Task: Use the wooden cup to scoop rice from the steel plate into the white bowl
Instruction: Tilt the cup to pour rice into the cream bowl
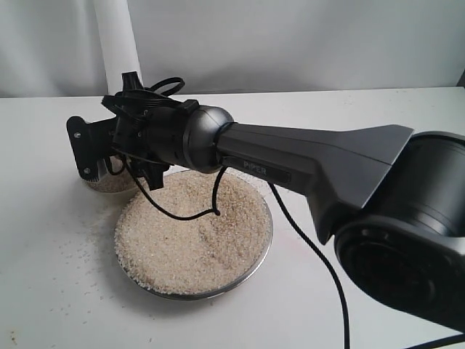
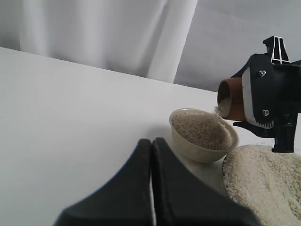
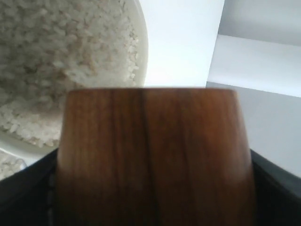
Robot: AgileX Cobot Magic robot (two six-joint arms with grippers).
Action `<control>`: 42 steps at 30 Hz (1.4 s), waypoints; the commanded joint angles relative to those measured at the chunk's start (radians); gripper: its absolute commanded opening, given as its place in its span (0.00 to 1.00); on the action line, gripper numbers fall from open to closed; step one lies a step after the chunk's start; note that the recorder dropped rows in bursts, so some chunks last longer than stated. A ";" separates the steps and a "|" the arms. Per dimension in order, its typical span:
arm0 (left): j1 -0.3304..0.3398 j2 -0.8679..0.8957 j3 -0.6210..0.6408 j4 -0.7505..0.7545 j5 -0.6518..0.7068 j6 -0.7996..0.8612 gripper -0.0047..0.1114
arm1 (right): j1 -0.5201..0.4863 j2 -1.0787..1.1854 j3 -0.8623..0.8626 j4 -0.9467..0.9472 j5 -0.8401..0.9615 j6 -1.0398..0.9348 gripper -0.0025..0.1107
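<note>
The right jaws clamp the wooden cup (image 2: 233,89) between them, tipped sideways just above the white bowl (image 2: 197,151), rice (image 2: 225,107) at its mouth. The left jaws sit closed, empty.

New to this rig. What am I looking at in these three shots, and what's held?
A two-armed table robot. The wide shot is from a camera off the arms; the other two sit on the wrists. The right arm reaches over a steel plate of rice on a white table. From the left wrist you see the right gripper holding a wooden cup, tipped, grains at its lip, over a white bowl beside the plate. The left gripper is shut and empty. The right wrist shot shows the cup close up, above the bowl.
</note>
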 commanded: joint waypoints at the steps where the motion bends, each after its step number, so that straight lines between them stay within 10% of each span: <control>1: -0.006 -0.003 -0.001 -0.003 -0.007 -0.004 0.04 | 0.003 -0.008 -0.010 -0.011 -0.037 -0.008 0.02; 42: -0.006 -0.003 -0.001 -0.003 -0.007 -0.004 0.04 | 0.000 -0.008 -0.010 -0.154 0.006 -0.180 0.02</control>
